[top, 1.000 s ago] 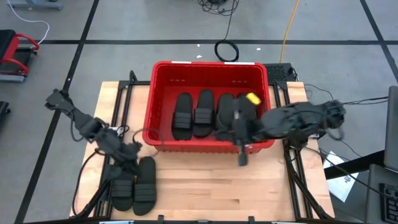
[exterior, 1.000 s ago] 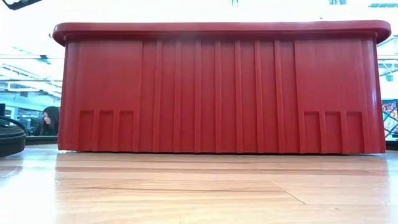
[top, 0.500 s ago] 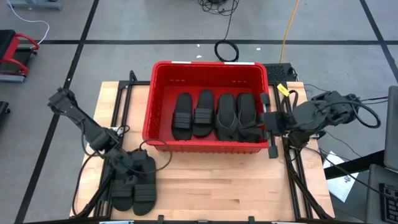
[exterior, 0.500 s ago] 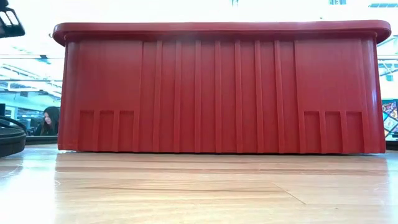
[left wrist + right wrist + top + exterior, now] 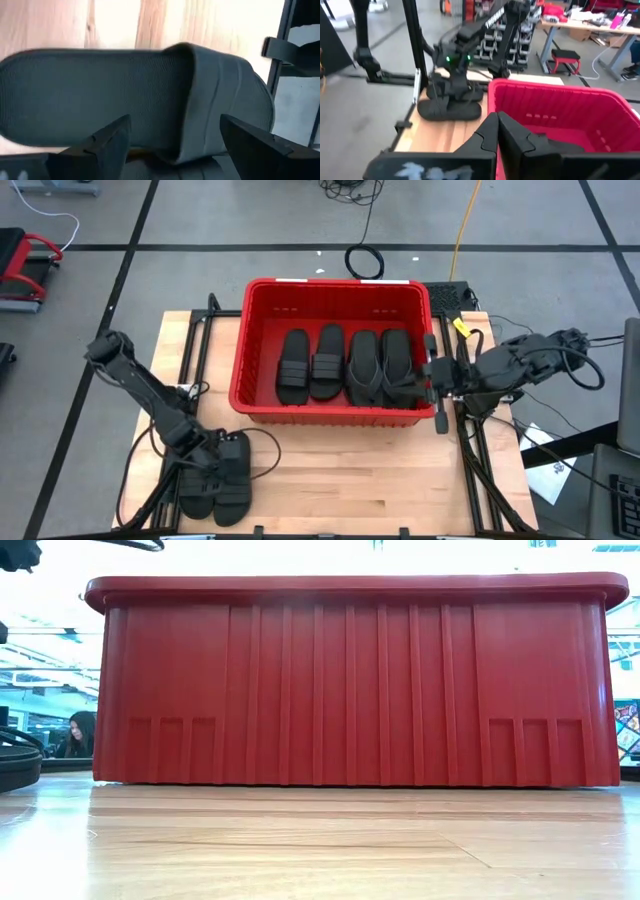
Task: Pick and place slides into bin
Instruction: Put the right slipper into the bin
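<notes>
A: Left wrist view has the left hand (image 5: pixel 172 145) spread wide, both fingers above a ribbed-strap slide (image 5: pixel 150 100) lying on the tabletop (image 5: pixel 165 22), nothing pinched. High view agrees?

B: Yes. From above, the left hand (image 5: pixel 212 465) sits low over the pair of slides (image 5: pixel 218 480) at the tabletop's (image 5: pixel 350 480) front-left corner, on the side nearest the bin (image 5: pixel 335 288). The two slides lie side by side and the arm covers part.

A: Right side?

B: Right hand (image 5: pixel 438 395) is at the bin's right wall, near its front corner, fingers reaching in over the bin. In the right wrist view its fingers (image 5: pixel 487 135) are pressed together, tips touching, holding nothing (image 5: pixel 498 132).

A: Bin contents?

B: Four slides abreast in the bin, toes toward the near wall. Two on the left are the ribbed-strap sort (image 5: pixel 293 368), (image 5: pixel 327 362); two on the right are thong flip-flops (image 5: pixel 362 368), (image 5: pixel 396 360). Rightmost lies close to the right wall.

A: Low view?

B: The bin's ribbed red front wall (image 5: pixel 350 680) standing on the wood (image 5: pixel 320 840), and part of a black slide at the left edge. A person (image 5: pixel 75 733) shows far off at the left, beyond the tabletop.
</notes>
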You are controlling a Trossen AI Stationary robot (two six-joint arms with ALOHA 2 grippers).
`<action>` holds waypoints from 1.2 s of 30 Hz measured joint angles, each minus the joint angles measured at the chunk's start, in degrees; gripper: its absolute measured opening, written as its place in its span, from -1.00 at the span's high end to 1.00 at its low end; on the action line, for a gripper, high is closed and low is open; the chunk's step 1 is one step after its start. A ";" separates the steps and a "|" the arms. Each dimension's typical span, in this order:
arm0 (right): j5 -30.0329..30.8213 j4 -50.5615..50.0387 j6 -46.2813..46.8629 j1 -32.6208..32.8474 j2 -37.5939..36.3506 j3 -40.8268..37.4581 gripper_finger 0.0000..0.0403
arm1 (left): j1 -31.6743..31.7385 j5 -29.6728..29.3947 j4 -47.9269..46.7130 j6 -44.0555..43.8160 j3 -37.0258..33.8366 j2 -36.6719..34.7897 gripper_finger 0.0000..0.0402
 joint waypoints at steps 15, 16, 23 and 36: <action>0.02 10.28 -0.91 0.00 -3.79 -6.64 1.00 | -0.28 7.00 27.10 -5.40 -13.81 0.22 -0.09; 0.02 10.29 -1.19 0.00 -3.79 -6.64 1.00 | -0.28 7.02 27.58 -4.81 -14.05 0.22 0.01; 0.02 10.41 -3.54 0.00 -3.79 -6.64 1.00 | -0.28 10.19 35.03 4.50 -13.90 0.16 0.92; 0.02 10.45 -8.92 -0.11 -5.09 -6.64 1.00 | -0.14 14.06 21.81 11.86 12.02 0.09 0.98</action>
